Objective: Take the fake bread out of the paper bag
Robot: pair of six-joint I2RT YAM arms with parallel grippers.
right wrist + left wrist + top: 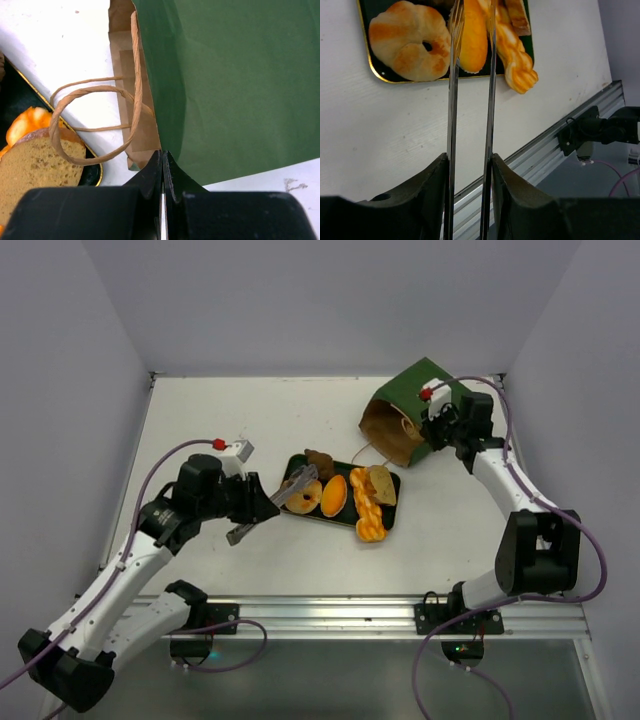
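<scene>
Right gripper pinches the paper bag, 1 o'clock from the tray; left gripper clamps tongs above fake bread.

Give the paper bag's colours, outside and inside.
The paper bag is dark green outside, brown kraft inside; best in the right wrist view.

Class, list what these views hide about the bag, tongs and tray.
- Top view: deep inside the paper bag, hidden by its own green wall; its contents cannot be told.
- Left wrist view: the tips of the tongs and much of the tray, cut off by the top edge.
- Right wrist view: green paper hides much of the bag's inside.
</scene>
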